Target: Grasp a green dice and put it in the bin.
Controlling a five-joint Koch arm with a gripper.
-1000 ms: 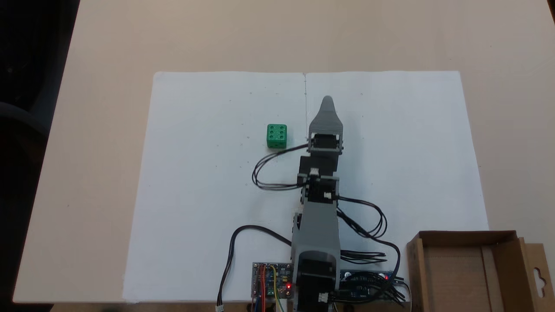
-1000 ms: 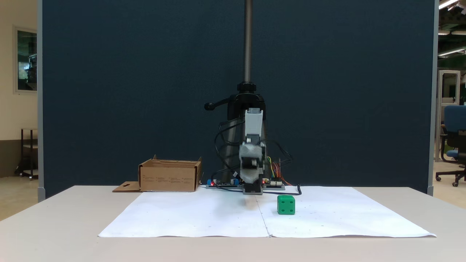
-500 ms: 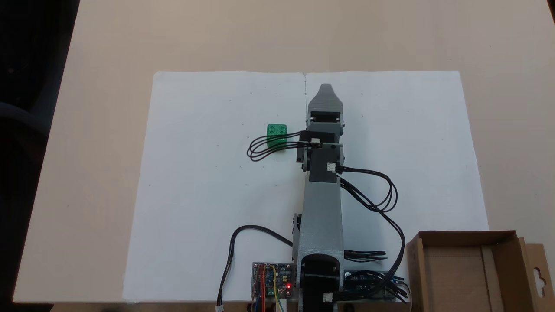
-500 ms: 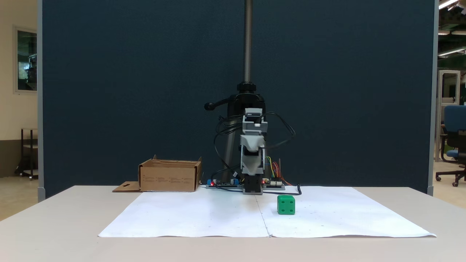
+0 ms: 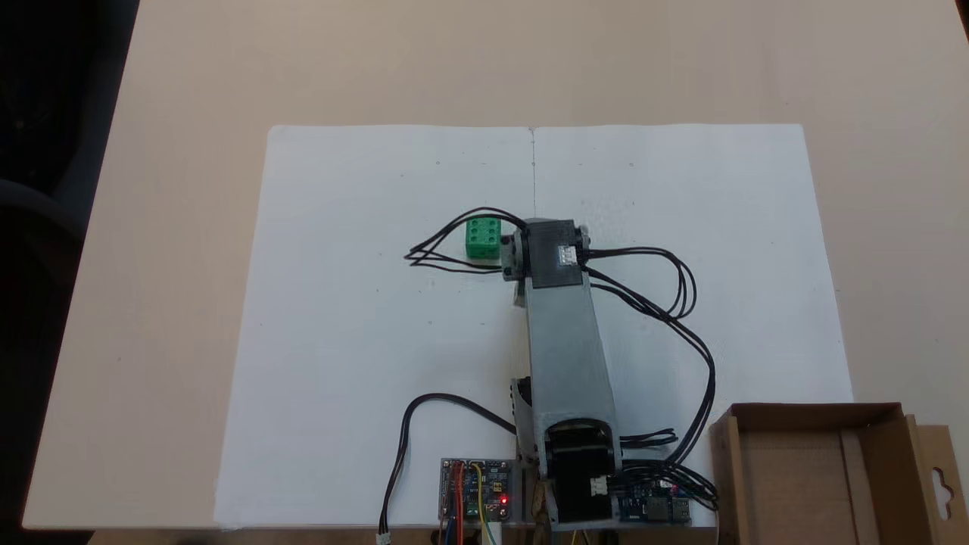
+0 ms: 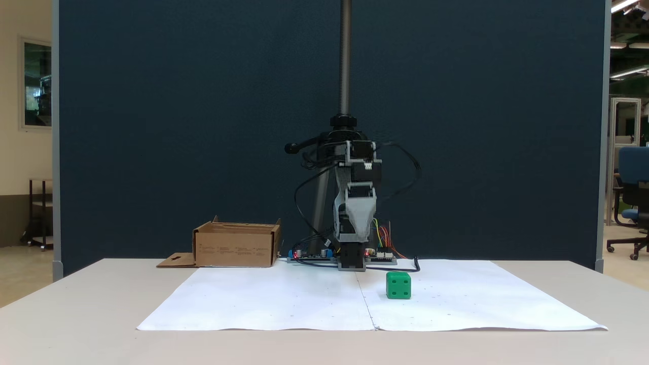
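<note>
Small bright green plastic dice (image 6: 398,285) sits free on white paper sheets, near the worktop's front.
Behind it the gripper (image 6: 350,238) hangs raised; jaw state unclear. Brown cardboard bin (image 6: 237,244) waits far left, open-topped to receive it.

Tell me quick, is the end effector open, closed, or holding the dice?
End effector: cannot tell open or closed; holding nothing, green dice sits on the paper.

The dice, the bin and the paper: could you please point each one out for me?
dice (image 5: 483,235): fixed view from above, its six-pip top face.
bin (image 6: 235,249): fixed view from the front, its front wall.
paper (image 5: 363,318): fixed view from above, a bare part.
</note>
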